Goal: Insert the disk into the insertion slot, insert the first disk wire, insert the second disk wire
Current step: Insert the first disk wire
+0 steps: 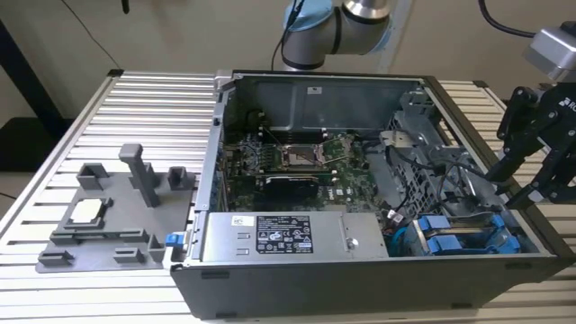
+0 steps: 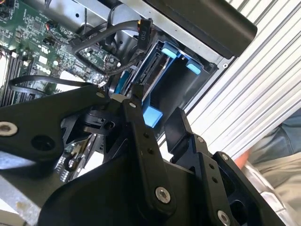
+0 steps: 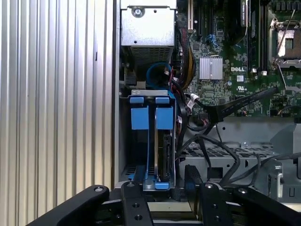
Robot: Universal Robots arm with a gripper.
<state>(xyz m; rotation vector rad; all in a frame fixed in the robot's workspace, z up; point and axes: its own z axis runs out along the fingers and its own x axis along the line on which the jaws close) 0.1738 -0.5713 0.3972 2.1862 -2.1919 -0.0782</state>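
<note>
Hovering over case corner at exterior view's right: black two-finger gripper (image 1: 511,187), fingers apart, nothing clamped. Silver-grey hard drive in bright blue carrier (image 3: 164,141) stands on edge in grey sheet-metal cage bay (image 3: 149,93), straight ahead of fingertips, long axis pointing at gripper. Black cables (image 3: 207,146) loose beside cage; plugged or not, can't tell.

In the exterior view, soft even light is being cast: ribbed table (image 1: 135,94) is being rendered bright, case interior (image 1: 297,101) is being left in shadow. In the second wrist view, ribbed table is being blown out w/ glare; gripper (image 2: 157,101) is being shown near-black, w/ screws and holes clear.
</note>
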